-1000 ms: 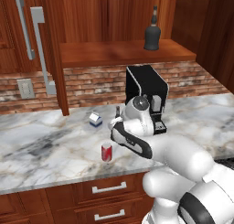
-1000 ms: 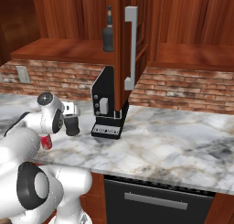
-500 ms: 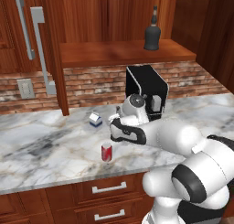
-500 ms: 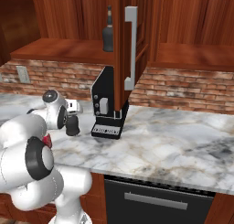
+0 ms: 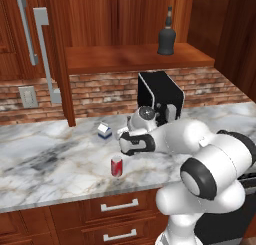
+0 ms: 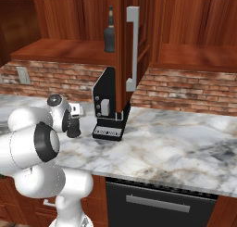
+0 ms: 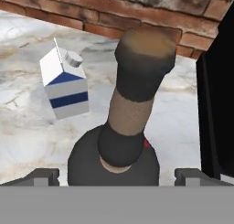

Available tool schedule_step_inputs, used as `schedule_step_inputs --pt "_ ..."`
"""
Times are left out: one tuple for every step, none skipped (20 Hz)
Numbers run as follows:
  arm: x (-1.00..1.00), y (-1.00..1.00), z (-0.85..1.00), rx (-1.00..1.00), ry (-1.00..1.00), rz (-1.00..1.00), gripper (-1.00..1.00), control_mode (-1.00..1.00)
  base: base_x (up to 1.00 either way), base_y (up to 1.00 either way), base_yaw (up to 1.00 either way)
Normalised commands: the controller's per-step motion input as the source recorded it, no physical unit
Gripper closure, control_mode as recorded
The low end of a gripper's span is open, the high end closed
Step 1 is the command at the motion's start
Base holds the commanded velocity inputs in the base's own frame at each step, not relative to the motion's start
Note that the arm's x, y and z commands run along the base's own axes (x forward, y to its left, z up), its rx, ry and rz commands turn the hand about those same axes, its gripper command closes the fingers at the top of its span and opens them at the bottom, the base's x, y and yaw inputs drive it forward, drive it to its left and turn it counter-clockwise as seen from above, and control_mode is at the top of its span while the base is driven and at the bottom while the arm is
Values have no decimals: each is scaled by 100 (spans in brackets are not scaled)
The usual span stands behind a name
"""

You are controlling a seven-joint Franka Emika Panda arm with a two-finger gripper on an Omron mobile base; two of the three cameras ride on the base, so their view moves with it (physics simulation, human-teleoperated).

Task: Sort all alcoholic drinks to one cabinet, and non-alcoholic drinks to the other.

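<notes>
Marble counter (image 5: 45,164) backed by brick: a dark bottle (image 7: 123,141) is straddled by the gripper (image 7: 116,175), jaws spread wide, apparently readied for grasping, milk carton (image 7: 64,86) beyond.

Kitchen: marble counter (image 5: 45,159), wooden cabinets (image 5: 30,34)

A black boxy coffee machine (image 5: 161,96) crowds the marble counter's (image 5: 45,159) back edge; bare marble lies toward its left corner.

2 dark bottles (image 5: 166,36) (image 7: 123,127); 1 milk carton (image 5: 104,131); 1 soda can (image 5: 116,166); 1 coffee machine (image 5: 161,96)
</notes>
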Motion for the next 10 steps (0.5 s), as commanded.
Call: schedule_step_inputs --pt "21 0 -33 0 0 0 -100 -100 0 0 0" --pt "23 0 -33 0 0 0 -100 -100 0 0 0" --pt "14 0 -31 0 0 0 -100 -100 0 0 0" --pt "15 0 -29 0 0 0 -100 -100 0 0 0" --pt "11 1 -29 0 0 0 -100 -100 0 0 0" --pt "7 0 -24 0 0 0 -100 -100 0 0 0" --pt "8 0 -21 0 0 0 -100 -100 0 0 0" --pt "7 0 -12 0 0 0 -100 -100 0 0 0" --pt "4 0 -11 0 0 0 -100 -100 0 0 0" --pt "5 0 -3 0 0 0 -100 -100 0 0 0"
